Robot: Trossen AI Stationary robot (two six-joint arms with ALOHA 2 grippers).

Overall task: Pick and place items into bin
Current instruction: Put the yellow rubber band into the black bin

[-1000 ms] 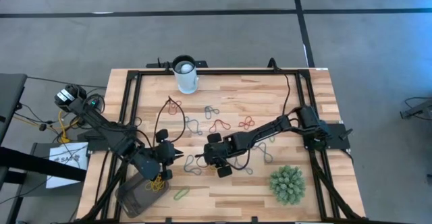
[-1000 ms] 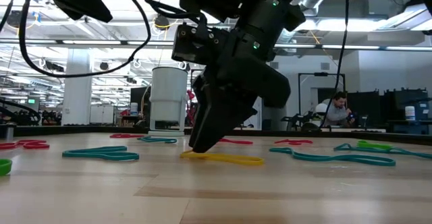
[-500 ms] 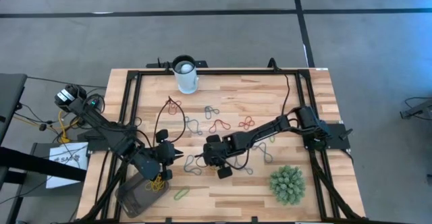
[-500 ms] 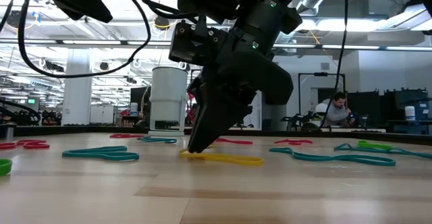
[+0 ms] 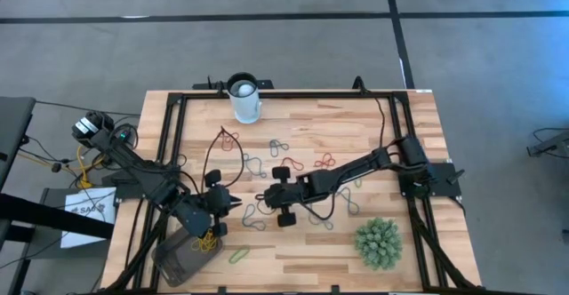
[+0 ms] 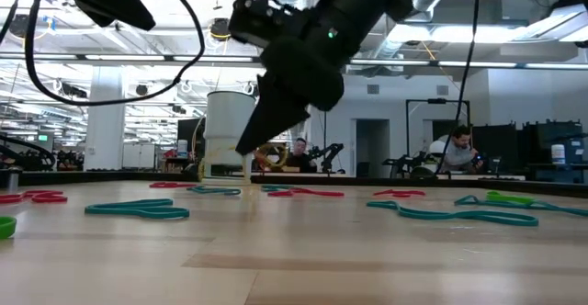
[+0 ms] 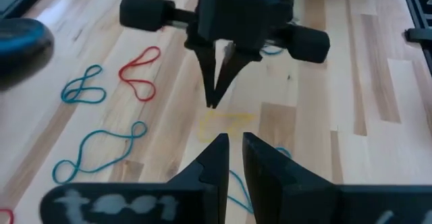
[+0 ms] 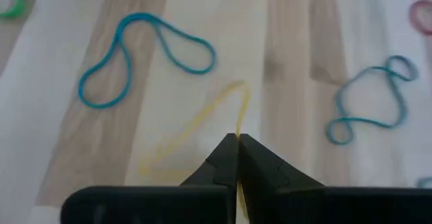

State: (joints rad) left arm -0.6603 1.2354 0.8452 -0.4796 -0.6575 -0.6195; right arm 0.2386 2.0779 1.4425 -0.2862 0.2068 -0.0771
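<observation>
My right gripper is above the middle of the table, shut on a yellow band that hangs under its tips. My left gripper waits just left of it, above the brownish-grey bin at the near left corner. Its fingers stand a narrow gap apart with nothing between them. More bands lie flat on the wood: red, blue, teal and green. Yellow bands lie in the bin. My right gripper pinches the yellow band at one end of its loop, right at the free ends of its two fingers. The fingers slant down from the table's right side. The band hangs slack below them; in the low view no part of it lies on the table.
A white cup stands at the far edge. A spiky green plant ball sits at the near right. Black frame rails run along the table's sides. A person sits in the room behind.
My right gripper has shut on the yellow band, which lay flat on the table between its fingers. It has then risen and tipped, lifting the band off the wood. My left gripper has kept still.
</observation>
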